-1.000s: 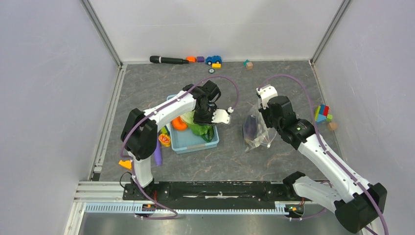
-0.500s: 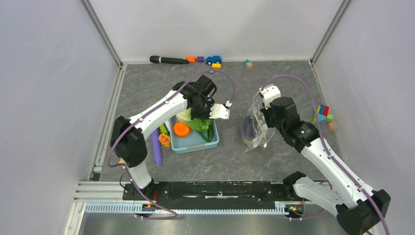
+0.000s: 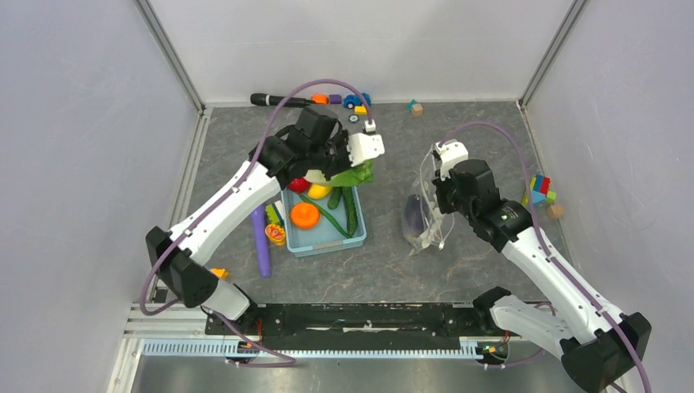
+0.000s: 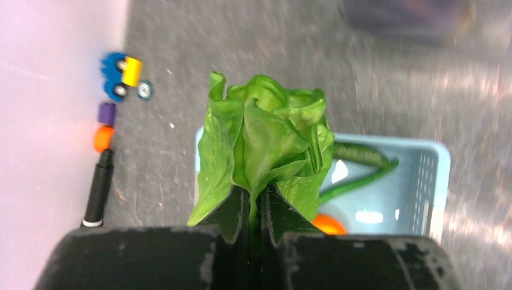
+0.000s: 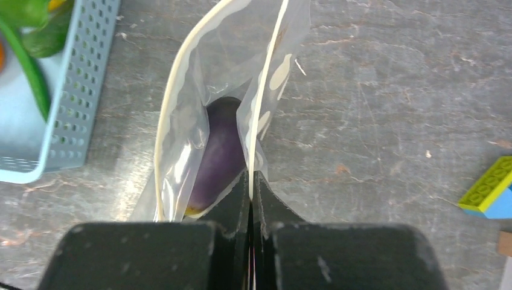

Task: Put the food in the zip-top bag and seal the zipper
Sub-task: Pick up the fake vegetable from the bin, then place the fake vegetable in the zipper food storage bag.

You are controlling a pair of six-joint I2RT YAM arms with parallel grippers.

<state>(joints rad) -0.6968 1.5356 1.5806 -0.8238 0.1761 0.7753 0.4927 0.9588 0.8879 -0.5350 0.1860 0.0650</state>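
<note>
Looking down from above: the left gripper holds lettuce over the far end of the basket, with more food lying inside it. To the right, the right gripper holds the bag upright.

Left wrist view: the jaws are pinched together on the lettuce's leaves (they fan outward).

Right wrist view: the jaws are clamped on one wall of the bag's mouth, which gapes, with an eggplant inside.

The step in hand looks like loading the lettuce. The next move probably calls for swinging it right and lowering it into that gap.
</note>
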